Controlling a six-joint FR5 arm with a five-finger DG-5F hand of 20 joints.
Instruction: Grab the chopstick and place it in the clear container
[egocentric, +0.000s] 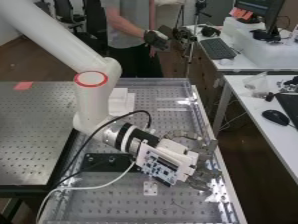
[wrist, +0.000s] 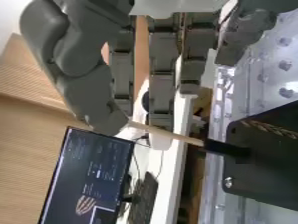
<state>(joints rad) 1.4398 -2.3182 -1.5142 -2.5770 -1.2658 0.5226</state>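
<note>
In the high view the hand (egocentric: 205, 172) is over the right part of the perforated bench, on the end of the white arm. The wrist view has the hand (wrist: 159, 75) with its thumb tip against one end of a light wooden chopstick (wrist: 174, 136) and a fingertip beside it, so the chopstick is pinched there. The chopstick slants away from the thumb; its dark end overlaps a black block (wrist: 269, 160). I cannot tell whether they touch.
A black plate (egocentric: 106, 162) lies on the bench beside the arm, with cables looping over it. White blocks (egocentric: 121, 101) stand farther back. A side desk (egocentric: 263, 105) carries a mouse. A person stands beyond the bench's far end.
</note>
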